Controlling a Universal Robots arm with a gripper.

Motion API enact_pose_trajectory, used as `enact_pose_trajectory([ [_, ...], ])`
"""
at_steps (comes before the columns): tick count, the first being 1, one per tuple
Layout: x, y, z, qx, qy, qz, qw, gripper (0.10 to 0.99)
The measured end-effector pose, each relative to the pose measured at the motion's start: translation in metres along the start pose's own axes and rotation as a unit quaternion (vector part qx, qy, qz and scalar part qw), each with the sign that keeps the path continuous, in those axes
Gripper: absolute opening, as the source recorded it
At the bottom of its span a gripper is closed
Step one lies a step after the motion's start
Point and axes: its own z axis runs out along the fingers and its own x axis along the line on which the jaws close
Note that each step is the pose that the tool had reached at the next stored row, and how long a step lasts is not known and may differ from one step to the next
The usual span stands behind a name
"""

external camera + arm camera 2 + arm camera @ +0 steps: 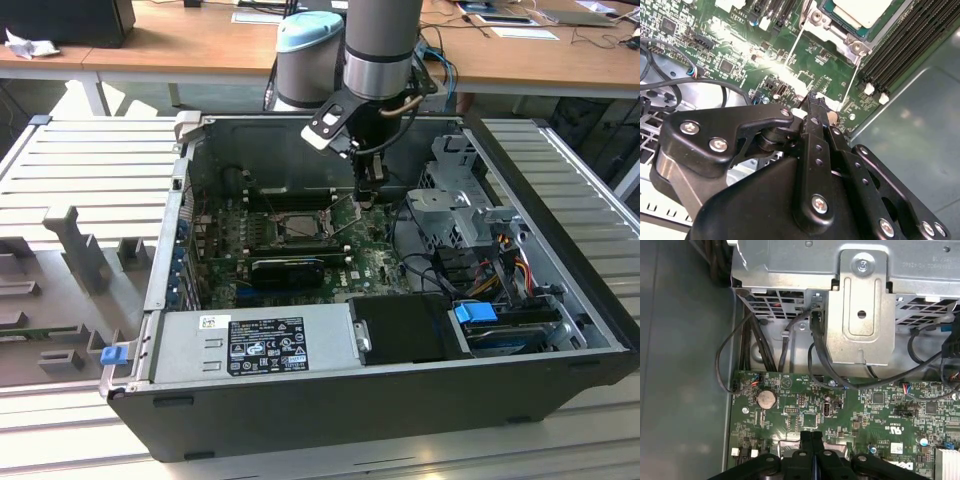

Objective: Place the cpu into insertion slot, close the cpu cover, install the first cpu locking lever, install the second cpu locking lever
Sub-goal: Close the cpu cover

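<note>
Hanging pinched closed and empty, the claw [816,98] sits near the cpu [862,10], seated in the insertion slot [835,32].

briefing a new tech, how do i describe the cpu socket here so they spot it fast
Look inside the open computer case at the green motherboard on its floor. The insertion slot sits to the exterior view's left of the gripper; it alone is square with a silvery rim, unlike the long black bar beside it.
</note>
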Motion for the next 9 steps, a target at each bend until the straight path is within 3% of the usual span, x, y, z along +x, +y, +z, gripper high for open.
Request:
enact_pose_trajectory([
  [9, -0.0007, 0.0115, 0.0025, 0.0000, 0.0000, 0.000, 1.0000, 0.106],
])
